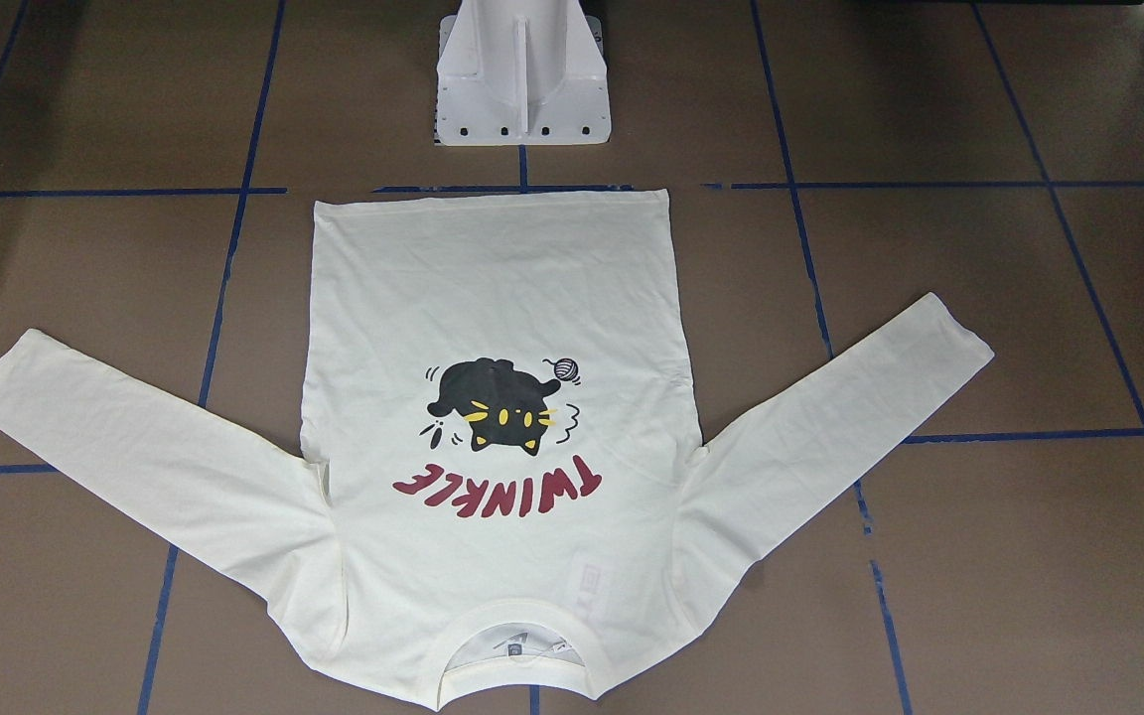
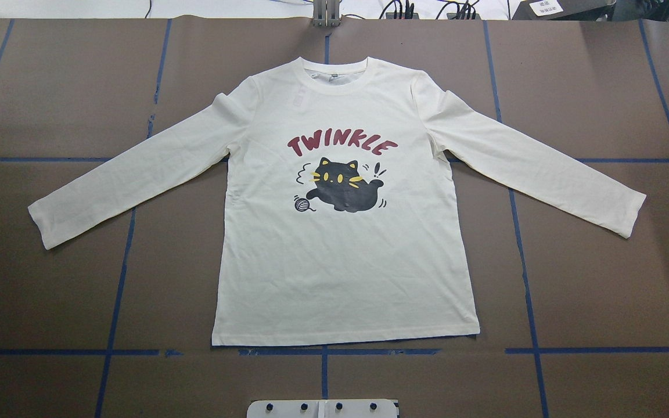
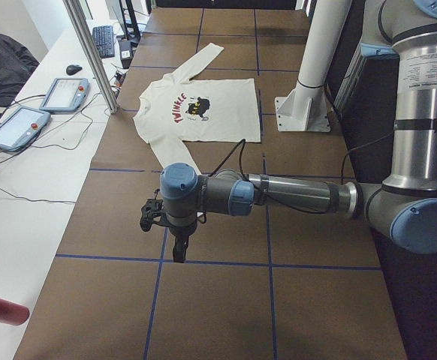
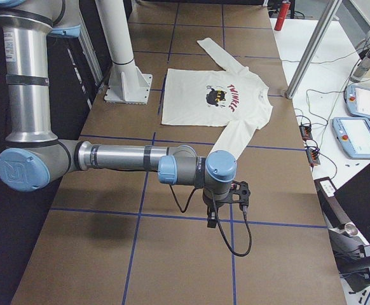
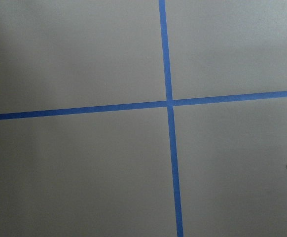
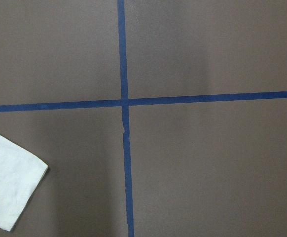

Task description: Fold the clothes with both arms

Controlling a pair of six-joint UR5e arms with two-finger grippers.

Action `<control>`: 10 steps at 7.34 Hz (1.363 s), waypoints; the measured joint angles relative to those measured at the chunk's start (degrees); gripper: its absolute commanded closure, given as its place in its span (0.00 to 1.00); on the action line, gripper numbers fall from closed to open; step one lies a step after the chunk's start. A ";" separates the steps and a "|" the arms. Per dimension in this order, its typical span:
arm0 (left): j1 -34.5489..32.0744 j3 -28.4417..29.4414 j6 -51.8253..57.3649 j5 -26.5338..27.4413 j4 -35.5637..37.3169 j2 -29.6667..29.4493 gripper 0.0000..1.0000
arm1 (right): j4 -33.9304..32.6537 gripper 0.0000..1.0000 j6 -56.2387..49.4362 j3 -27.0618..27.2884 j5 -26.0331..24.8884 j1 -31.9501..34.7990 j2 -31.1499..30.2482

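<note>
The cream long-sleeved shirt (image 2: pixel 340 255) lies flat, print up, mid-table (image 2: pixel 50 302). Its collar is at 12 o'clock, its hem at 6, and its sleeves splay toward 8 and 4, seemingly laid ready for folding. The left arm (image 3: pixel 293 196) and right arm (image 4: pixel 121 155) reach out level beyond the cuffs. The left gripper (image 3: pixel 178 251) and right gripper (image 4: pixel 211 217) point down, clear of the cloth; how wide they gape I cannot tell.
</note>
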 measured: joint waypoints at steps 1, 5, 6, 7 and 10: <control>0.00 0.00 0.00 0.00 -0.02 0.00 0.00 | 0.01 0.00 -0.04 0.02 -0.04 0.00 -0.03; 0.02 -1.26 0.50 0.04 -0.68 -0.76 0.00 | 0.53 0.00 0.64 0.94 1.12 -1.27 0.79; 0.42 -1.65 0.48 -0.21 -2.51 -1.37 0.00 | 0.99 0.00 0.92 0.74 1.50 -2.71 0.58; 1.62 -1.68 0.29 -0.63 -5.42 -1.74 0.00 | 4.09 0.00 1.81 0.52 1.93 -4.61 -0.52; 3.71 -1.12 -0.13 -4.46 -9.68 -2.19 0.00 | 26.00 0.00 21.51 -0.62 -0.10 -16.07 -4.30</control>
